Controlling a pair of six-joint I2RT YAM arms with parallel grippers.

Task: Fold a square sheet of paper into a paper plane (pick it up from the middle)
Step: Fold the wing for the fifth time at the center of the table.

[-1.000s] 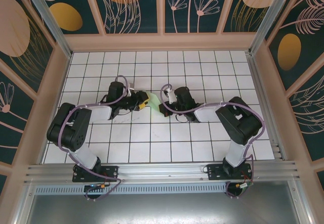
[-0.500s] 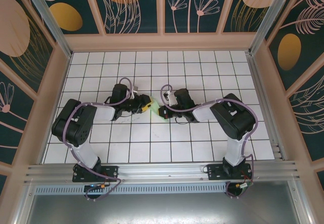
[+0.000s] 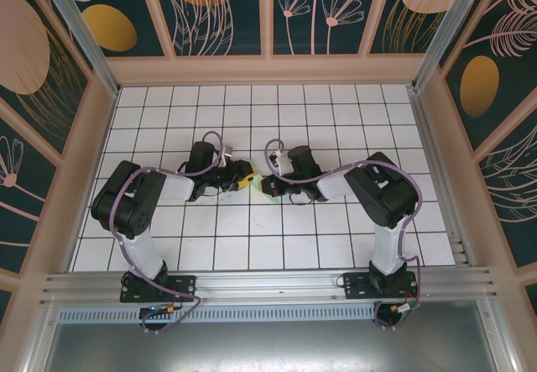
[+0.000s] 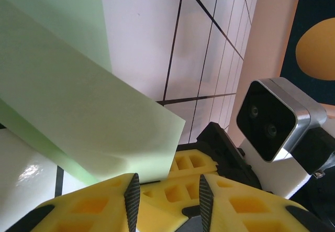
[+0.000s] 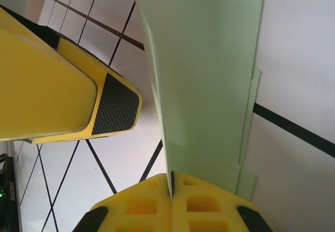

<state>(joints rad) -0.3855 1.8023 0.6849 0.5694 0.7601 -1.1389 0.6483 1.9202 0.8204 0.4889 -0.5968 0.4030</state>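
Where the two arms met mid-table: mint-green paper [image 5: 209,85] was thin, matte, folded into a long narrow strip with stepped, layered edges.
Right gripper [image 5: 171,182]: yellow fingers were pressed together on the strip's end.
Left gripper [image 4: 166,190]: ribbed black pads stood apart (paper just beside one finger).
Hidden: the strip's far end was cut off; overhead, grippers covered most of it.
Tiles [image 4: 141,33]: glossy white.

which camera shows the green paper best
The right wrist view: the paper runs lengthwise through the frame, its stacked folded edges clear, down into the shut right gripper. The left wrist view shows the paper as a broad flat band; the top external view, as a small green patch.
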